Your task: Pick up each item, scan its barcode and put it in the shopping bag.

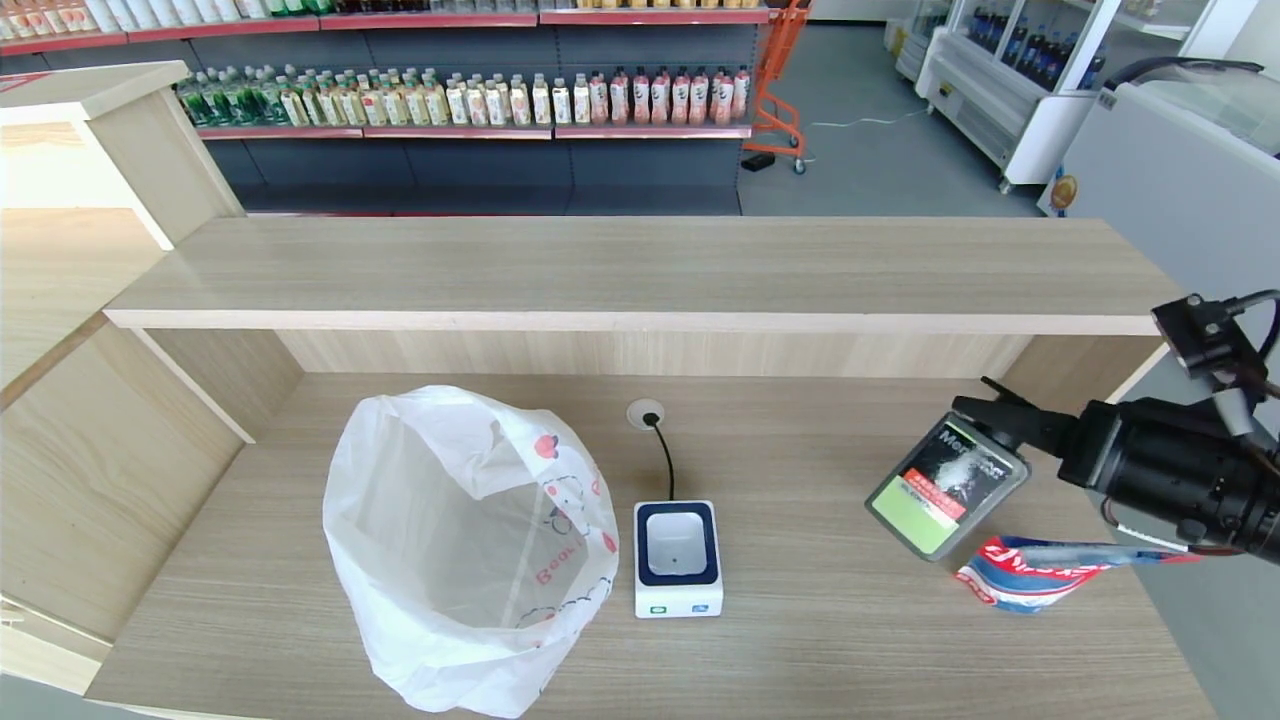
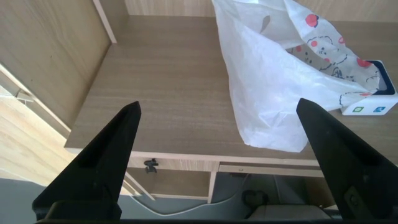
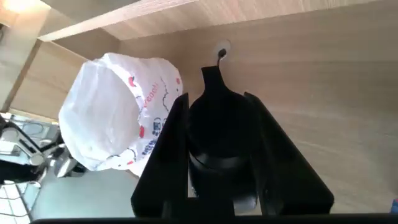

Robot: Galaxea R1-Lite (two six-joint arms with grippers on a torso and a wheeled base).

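Wood worktop (image 1: 850, 640) stretches wide between the barcode scanner (image 1: 678, 558) and a red and blue pouch (image 1: 1040, 570) at its right edge. The right end effector (image 1: 1000, 425) grips a dark bottle (image 1: 945, 490) in the air near that pouch. The left end effector (image 2: 219, 107) hangs spread open by the near left corner, beside the white shopping bag (image 1: 470, 540). Drink shelves (image 1: 470, 100) stand behind.

Left gripper (image 2: 217, 107): 2 black wedge fingers (image 2: 115, 155)

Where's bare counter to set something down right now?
Widest: between scanner and pouch. Also left of the bag to the side wall, and behind the bag, left of the cable. Crowded: right end, right gripper holding a container near the pouch.
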